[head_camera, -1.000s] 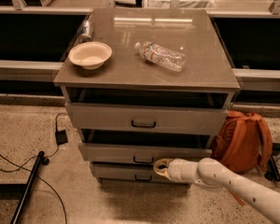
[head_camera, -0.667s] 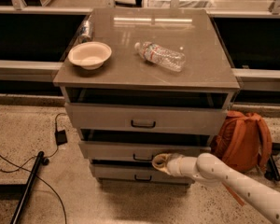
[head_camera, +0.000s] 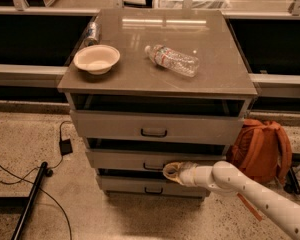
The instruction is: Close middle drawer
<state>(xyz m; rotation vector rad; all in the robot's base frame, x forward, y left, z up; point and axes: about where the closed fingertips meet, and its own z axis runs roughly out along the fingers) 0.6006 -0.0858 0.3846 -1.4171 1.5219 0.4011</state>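
White bowl, plastic bottle, perhaps a can on cabinet top; orange backpack beside

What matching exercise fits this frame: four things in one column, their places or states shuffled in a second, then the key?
1. white bowl
2. plastic bottle
3. orange backpack
4. tool

A. on the floor beside the cabinet
B. at the front of the middle drawer, by its handle
C. lying on its side on the cabinet top
D. upright on the cabinet top

Pairs: 1-D, 2-C, 3-A, 4-B
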